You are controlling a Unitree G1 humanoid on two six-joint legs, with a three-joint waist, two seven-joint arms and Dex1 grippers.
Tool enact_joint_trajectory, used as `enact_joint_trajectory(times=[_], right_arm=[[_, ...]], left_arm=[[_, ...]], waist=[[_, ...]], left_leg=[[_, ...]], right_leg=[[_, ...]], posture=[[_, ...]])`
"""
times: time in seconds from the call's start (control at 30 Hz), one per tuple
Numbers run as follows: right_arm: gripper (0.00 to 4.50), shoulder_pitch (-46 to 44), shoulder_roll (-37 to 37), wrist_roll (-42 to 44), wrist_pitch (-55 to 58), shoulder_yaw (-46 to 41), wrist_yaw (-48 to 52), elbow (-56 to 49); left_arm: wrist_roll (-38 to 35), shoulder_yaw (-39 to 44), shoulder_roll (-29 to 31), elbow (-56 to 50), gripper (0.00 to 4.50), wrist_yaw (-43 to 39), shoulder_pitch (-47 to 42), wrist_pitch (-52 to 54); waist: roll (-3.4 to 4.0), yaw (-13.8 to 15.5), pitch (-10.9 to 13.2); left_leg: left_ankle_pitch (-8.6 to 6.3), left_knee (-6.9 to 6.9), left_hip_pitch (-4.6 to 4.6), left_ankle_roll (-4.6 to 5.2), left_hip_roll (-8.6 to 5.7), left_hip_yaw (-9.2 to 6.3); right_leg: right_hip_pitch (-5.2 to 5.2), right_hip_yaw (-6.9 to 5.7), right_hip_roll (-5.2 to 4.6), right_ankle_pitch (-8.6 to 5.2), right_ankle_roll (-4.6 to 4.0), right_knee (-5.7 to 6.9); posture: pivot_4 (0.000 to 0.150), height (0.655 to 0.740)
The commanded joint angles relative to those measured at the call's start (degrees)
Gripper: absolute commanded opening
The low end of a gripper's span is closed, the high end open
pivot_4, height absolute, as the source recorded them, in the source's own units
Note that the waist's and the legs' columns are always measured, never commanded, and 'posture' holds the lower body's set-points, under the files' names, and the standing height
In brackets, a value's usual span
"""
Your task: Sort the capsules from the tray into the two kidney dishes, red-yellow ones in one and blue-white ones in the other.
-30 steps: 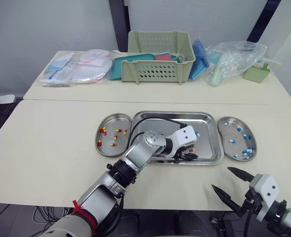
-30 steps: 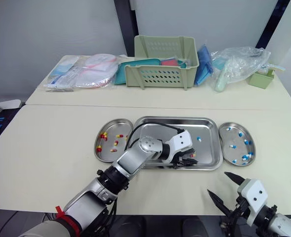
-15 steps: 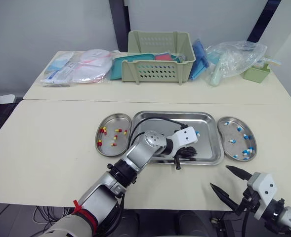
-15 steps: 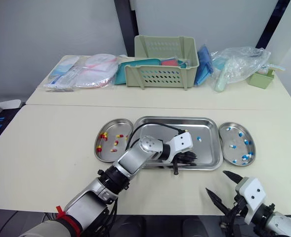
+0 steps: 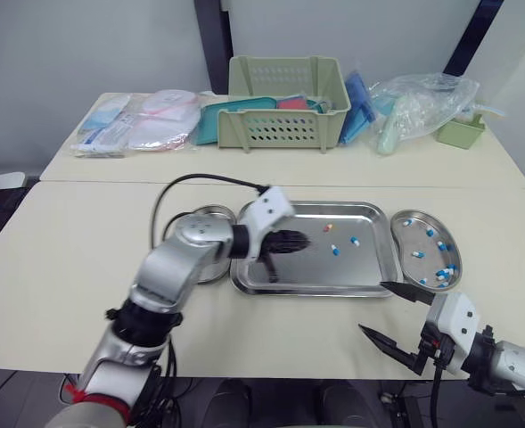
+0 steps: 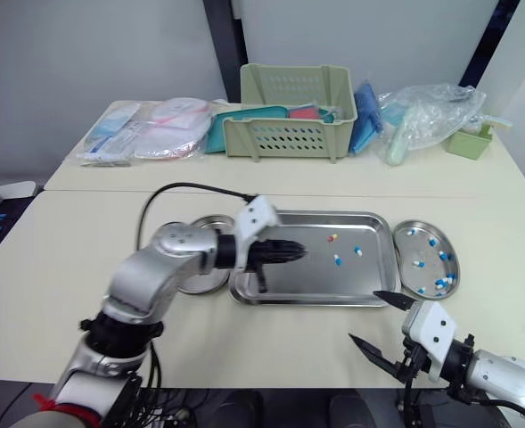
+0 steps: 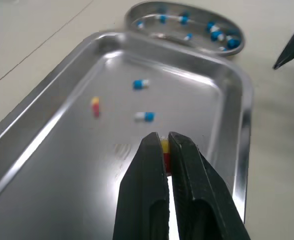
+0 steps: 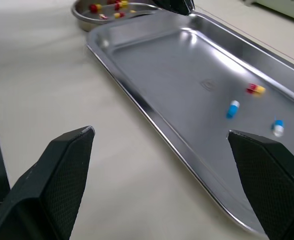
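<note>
My left gripper [image 5: 303, 241] hovers over the left part of the steel tray [image 5: 369, 283], shut on a red-yellow capsule [image 7: 165, 151]. On the tray floor lie one red-yellow capsule [image 5: 327, 228] and two blue-white capsules [image 5: 353, 240] [image 5: 335, 251]. My left arm partly covers the left kidney dish [image 5: 207, 214], which holds red-yellow capsules [image 8: 107, 7]. The right kidney dish [image 5: 406, 219] holds several blue-white capsules [image 5: 439, 273]. Off the tray's front right corner, my right gripper [image 5: 394, 314] is wide open above the table.
On the rear table stand a green basket [image 5: 289, 102], packaged supplies [image 5: 142, 120] to the left, and a clear plastic bag [image 5: 418, 102] and small green box [image 5: 461, 134] to the right. A black cable [image 5: 191, 183] loops over my left arm.
My left gripper rose from the tray's front right and swung back to its left part, carrying a red-yellow capsule. My right gripper shifted slightly closer to the tray.
</note>
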Motion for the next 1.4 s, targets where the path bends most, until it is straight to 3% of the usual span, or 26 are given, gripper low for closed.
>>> enact_joint_trajectory(times=[0.03, 0.33, 0.57, 0.87, 0.97, 1.33, 1.4], right_arm=[[4.5, -4.1, -0.7, 1.1, -0.2, 2.7, 2.4, 0.9], [4.5, -14.4, 0.4, 0.5, -2.0, 9.9, 5.8, 7.5], [4.5, -16.3, 1.1, 0.4, -2.9, 11.5, 6.3, 9.6], [4.5, -18.5, 1.7, 0.5, -1.8, 12.9, 5.9, 9.3], [4.5, -18.7, 1.6, 0.6, -1.8, 12.9, 5.8, 9.3], [4.5, -17.4, 1.0, 0.4, -2.2, 12.0, 5.6, 9.0], [4.5, -17.3, 0.8, 0.3, -2.4, 11.7, 5.5, 9.1]], left_arm=[[-2.7, 4.9, 1.8, -5.5, 0.04, 2.8, 2.8, 2.9], [-1.6, 17.9, 4.4, -10.2, 0.04, 14.3, 13.6, 2.6], [-0.5, 21.3, 4.0, -10.3, 0.04, 21.8, 18.7, 1.8], [-3.6, 23.6, 3.1, -9.4, 0.04, 23.9, 19.1, 2.1], [-6.1, 24.7, 3.7, -10.2, 0.74, 22.7, 18.9, 2.5], [-11.3, 27.8, 6.9, -12.2, 4.35, 21.0, 21.1, 1.4], [-12.2, 28.9, 7.8, -11.9, 4.35, 20.0, 22.2, 0.1]], waist=[[-0.02, 0.1, 0.0], [-0.13, 0.0, 0.1], [-0.13, 0.1, 0.1], [-0.13, 0.1, 0.1], [-0.13, 0.1, 0.1], [-0.13, 0.0, 0.1], [-0.13, 0.0, 0.1]], left_leg=[[0.0, 0.01, -0.01, 0.0, -0.01, 0.0], [0.0, 0.01, -0.03, 0.0, 0.01, -0.06], [0.0, 0.0, -0.03, 0.0, 0.01, -0.07], [0.0, 0.0, -0.02, 0.0, 0.01, -0.06], [0.0, -0.01, -0.03, 0.0, 0.01, -0.06], [0.0, -0.01, -0.02, 0.0, 0.02, -0.06], [0.0, -0.02, -0.01, 0.0, 0.02, -0.06]], right_leg=[[0.0, 0.0, 0.0, 0.0, 0.0, 0.0], [-0.02, -0.05, 0.0, 0.0, 0.0, 0.0], [-0.03, -0.05, -0.01, 0.0, -0.01, 0.01], [-0.03, -0.05, -0.01, 0.0, -0.01, 0.01], [-0.04, -0.05, 0.0, 0.0, -0.01, 0.01], [-0.04, -0.05, 0.0, 0.0, -0.01, 0.02], [-0.05, -0.04, 0.0, 0.0, -0.01, 0.02]], posture=[[0.15, 0.74], [0.15, 0.74], [0.15, 0.74], [0.15, 0.74], [0.15, 0.74], [0.15, 0.74], [0.15, 0.74]])
